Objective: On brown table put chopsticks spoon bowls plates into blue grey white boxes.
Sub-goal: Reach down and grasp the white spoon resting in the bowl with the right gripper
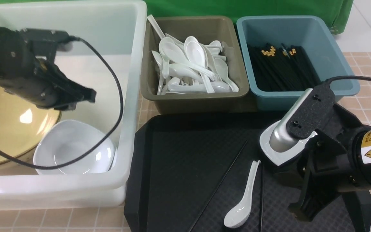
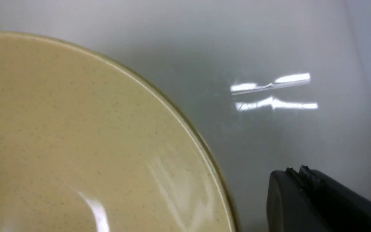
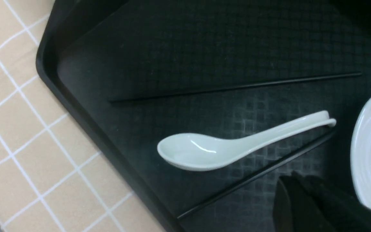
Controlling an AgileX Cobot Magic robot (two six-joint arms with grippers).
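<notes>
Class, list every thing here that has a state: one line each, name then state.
white tub: holds a yellow bowl and a plate
grey box: full of spoons
blue box: holds chopsticks
black tray: holds loose spoon, scoop up, and two chopsticks
left gripper: shut, empty
right gripper: shut, empty

Three boxes: white tub (image 1: 133, 96) at ten o'clock, grey box (image 1: 201, 101), blue box (image 1: 288, 100). One yellow bowl (image 1: 11, 129), two plates (image 1: 76, 151), one tray (image 1: 179, 151). Loose at five o'clock: one spoon (image 1: 242, 206), two chopsticks (image 1: 224, 180).
</notes>
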